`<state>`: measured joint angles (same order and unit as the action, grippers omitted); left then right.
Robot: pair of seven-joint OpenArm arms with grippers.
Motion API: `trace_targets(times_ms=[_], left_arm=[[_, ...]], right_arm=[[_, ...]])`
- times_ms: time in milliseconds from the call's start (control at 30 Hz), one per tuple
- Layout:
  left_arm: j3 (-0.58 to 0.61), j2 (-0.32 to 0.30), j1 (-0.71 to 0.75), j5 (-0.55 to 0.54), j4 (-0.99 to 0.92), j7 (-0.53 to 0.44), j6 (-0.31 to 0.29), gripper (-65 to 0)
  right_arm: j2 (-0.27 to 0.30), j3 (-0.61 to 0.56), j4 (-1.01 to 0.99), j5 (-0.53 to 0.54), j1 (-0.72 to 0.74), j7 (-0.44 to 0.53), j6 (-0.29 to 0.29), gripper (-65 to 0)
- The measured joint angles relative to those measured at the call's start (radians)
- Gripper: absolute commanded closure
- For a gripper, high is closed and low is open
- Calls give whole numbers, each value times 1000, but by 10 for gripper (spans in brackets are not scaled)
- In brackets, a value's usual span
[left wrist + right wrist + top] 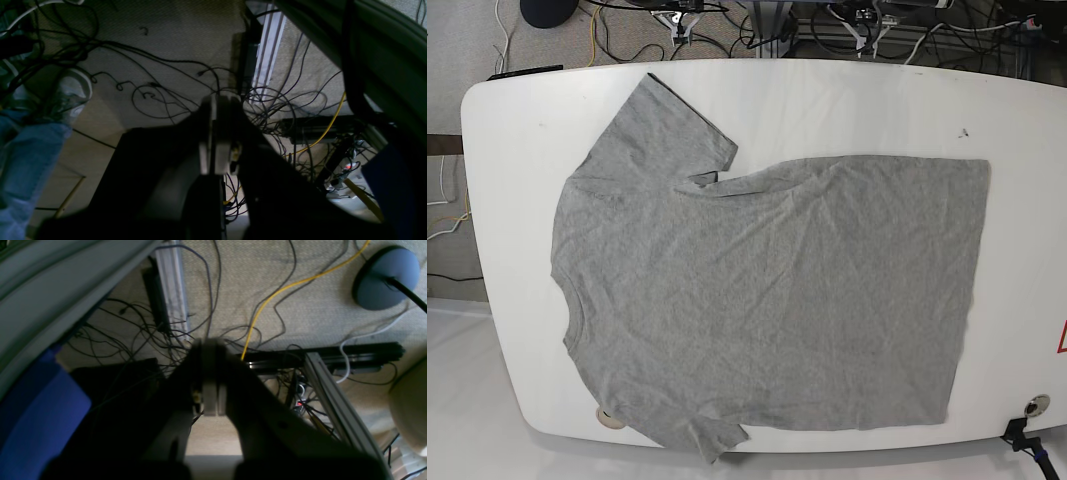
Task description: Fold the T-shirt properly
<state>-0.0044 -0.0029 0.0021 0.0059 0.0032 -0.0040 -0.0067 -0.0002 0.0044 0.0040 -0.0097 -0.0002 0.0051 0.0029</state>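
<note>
A grey T-shirt (767,300) lies spread flat on the white table (847,100) in the base view, collar to the left, hem to the right. One sleeve points to the far left corner; the other hangs slightly over the near edge. Both grippers show at the top edge of the base view. In the left wrist view, my left gripper (215,103) is shut with nothing between its pads, hanging over the carpeted floor beside the table. My right gripper (210,343) is likewise shut and empty above the floor.
Tangled cables (166,83) cover the carpet, along with a yellow cable (267,303) and aluminium frame rails (330,396). A person's jeans leg (26,160) and shoe (71,93) are at the left. A round blue-grey base (387,276) stands on the floor.
</note>
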Motion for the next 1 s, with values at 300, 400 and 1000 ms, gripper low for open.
trace_targets(times_ms=[300,400,1000], left_arm=[[1,-3,-2,-3,7,-39,6,0],[0,-3,-2,-2,3,-39,6,0],[0,-6,2,1,-2,-34,6,0]], right_arm=[[-3,-3,-1,-9,14,8,26,0],[-2,-2,-1,-11,16,-3,32,0],[-2,-3,-2,-11,22,-6,70,0]])
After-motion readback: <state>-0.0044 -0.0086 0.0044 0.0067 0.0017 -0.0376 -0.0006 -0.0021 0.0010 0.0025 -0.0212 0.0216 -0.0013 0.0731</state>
